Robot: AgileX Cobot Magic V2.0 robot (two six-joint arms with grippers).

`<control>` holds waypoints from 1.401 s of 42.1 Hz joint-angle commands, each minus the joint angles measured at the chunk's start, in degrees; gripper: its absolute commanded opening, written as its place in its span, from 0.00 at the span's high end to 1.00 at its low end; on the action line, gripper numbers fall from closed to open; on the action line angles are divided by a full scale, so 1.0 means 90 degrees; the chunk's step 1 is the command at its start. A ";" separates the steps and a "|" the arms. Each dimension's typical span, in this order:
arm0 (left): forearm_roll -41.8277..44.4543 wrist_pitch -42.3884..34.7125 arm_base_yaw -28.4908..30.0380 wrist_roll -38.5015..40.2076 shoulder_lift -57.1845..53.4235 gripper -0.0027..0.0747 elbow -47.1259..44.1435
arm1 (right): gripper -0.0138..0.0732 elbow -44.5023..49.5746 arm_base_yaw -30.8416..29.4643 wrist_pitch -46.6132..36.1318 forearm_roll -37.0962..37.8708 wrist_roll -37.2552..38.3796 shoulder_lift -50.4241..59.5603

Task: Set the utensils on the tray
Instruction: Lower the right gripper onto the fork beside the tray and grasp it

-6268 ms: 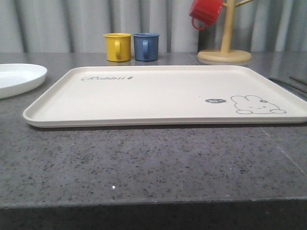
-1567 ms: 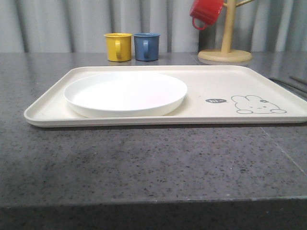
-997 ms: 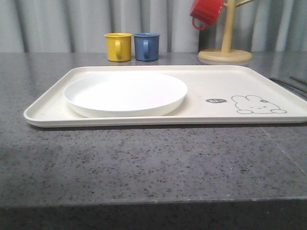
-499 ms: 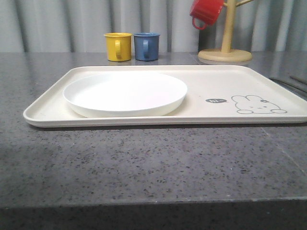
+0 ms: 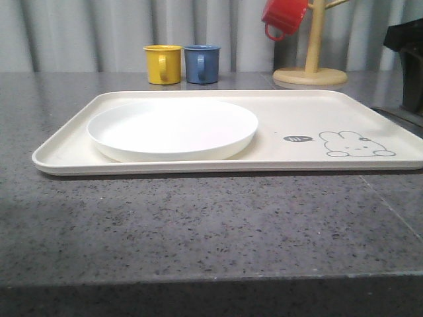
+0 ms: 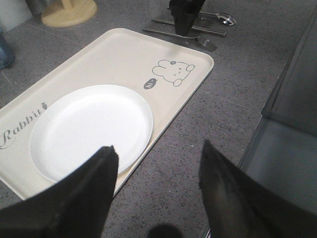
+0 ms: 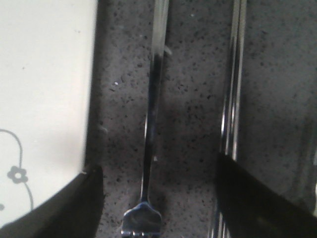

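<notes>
Your tray (image 5: pixel 218 132) sits square on the grey stone table (image 5: pixel 198 231), and the white plate (image 5: pixel 172 127) rests on its left half, inside the rim. The rabbit drawing (image 5: pixel 353 145) marks the tray's right end. Behind the tray you've got the yellow mug (image 5: pixel 162 64) and blue mug (image 5: pixel 201 63) side by side, touching or nearly so, and the red mug (image 5: pixel 284 16) hanging on the wooden mug tree (image 5: pixel 310 63).

Look from your left wrist: the left gripper (image 6: pixel 156 191) hangs above the table's near edge, fingers spread wide with nothing between them, the plate and tray beyond. Past the far end of the tray lie the fork (image 6: pixel 185 36), the chopsticks (image 6: pixel 198 29) and the spoon (image 6: pixel 218 18), all on the bare table, off the tray.

Your right gripper (image 7: pixel 158 208) is low over those utensils. Its fingers stand apart, one at the tray's edge, the other over by the chopsticks (image 7: pixel 233 89), and the fork (image 7: pixel 151 124) lies straight down the gap between them, beside the tray rim (image 7: pixel 86 74). Nothing is gripped. From the front, the right arm (image 5: pixel 410 59) shows as a dark shape at the table's right edge.
</notes>
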State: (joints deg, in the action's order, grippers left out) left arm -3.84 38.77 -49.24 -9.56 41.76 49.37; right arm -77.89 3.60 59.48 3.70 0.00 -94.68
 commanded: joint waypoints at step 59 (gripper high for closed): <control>-0.0025 -0.0511 -0.0055 0.0068 -0.0015 0.48 0.0163 | 0.87 -0.0754 0.1072 0.0197 -0.0835 -0.0084 0.0585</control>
State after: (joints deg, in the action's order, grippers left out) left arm -3.84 38.77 -49.24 -9.56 41.76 49.37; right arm -80.82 9.31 61.28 -1.73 0.00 -91.86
